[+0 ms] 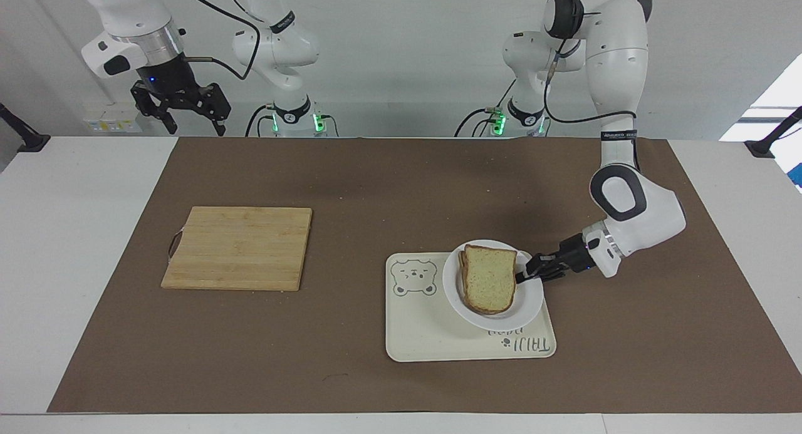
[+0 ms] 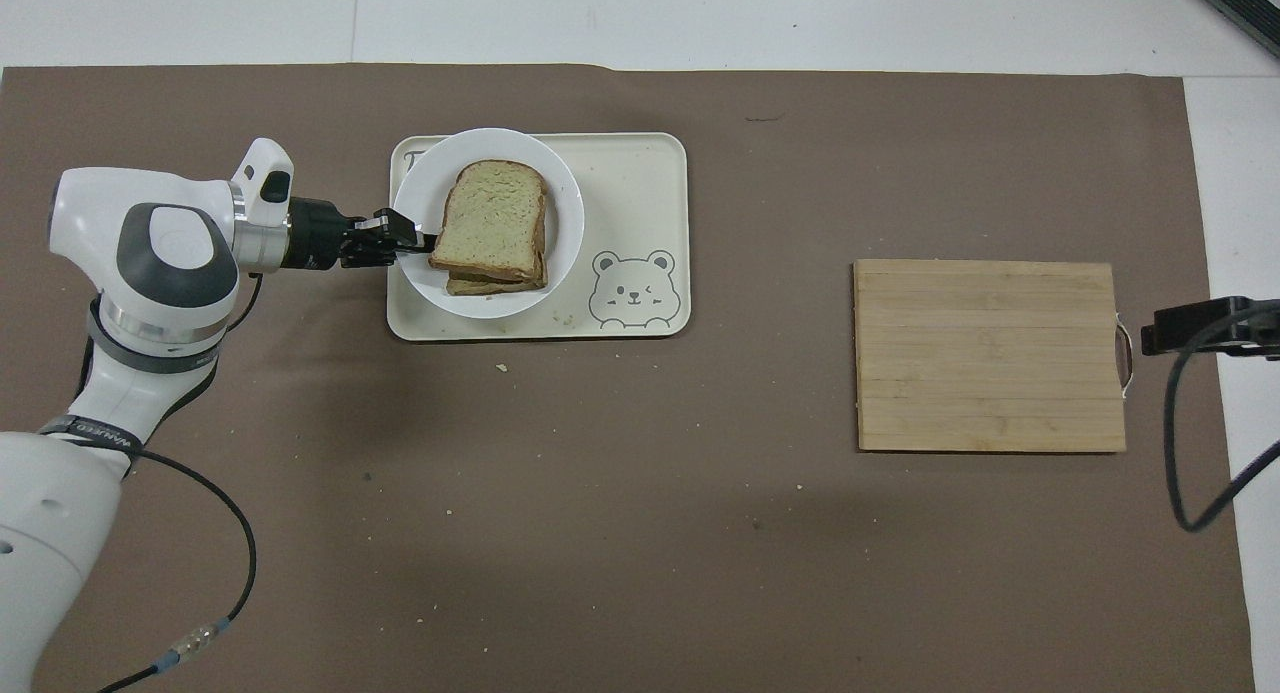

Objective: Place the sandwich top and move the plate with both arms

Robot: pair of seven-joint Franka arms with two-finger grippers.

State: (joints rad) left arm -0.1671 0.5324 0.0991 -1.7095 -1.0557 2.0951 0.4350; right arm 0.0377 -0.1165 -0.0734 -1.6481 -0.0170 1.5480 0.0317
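The sandwich top (image 1: 490, 279) lies on a stack of bread on the small white plate (image 1: 529, 296). My left gripper (image 1: 521, 274) is shut on the plate's rim at the left arm's end and holds the plate low over the cream bear tray (image 1: 426, 340). I cannot tell whether the plate touches the tray. In the overhead view the plate (image 2: 570, 213) with the bread slice (image 2: 493, 213) covers the tray's lettered corner (image 2: 640, 183), with the left gripper (image 2: 420, 241) at its rim. My right gripper (image 1: 195, 131) waits open and empty, high over the cutting board's side of the table.
A bamboo cutting board (image 1: 238, 247) lies bare on the brown mat toward the right arm's end; it also shows in the overhead view (image 2: 990, 356). Crumbs are scattered on the mat.
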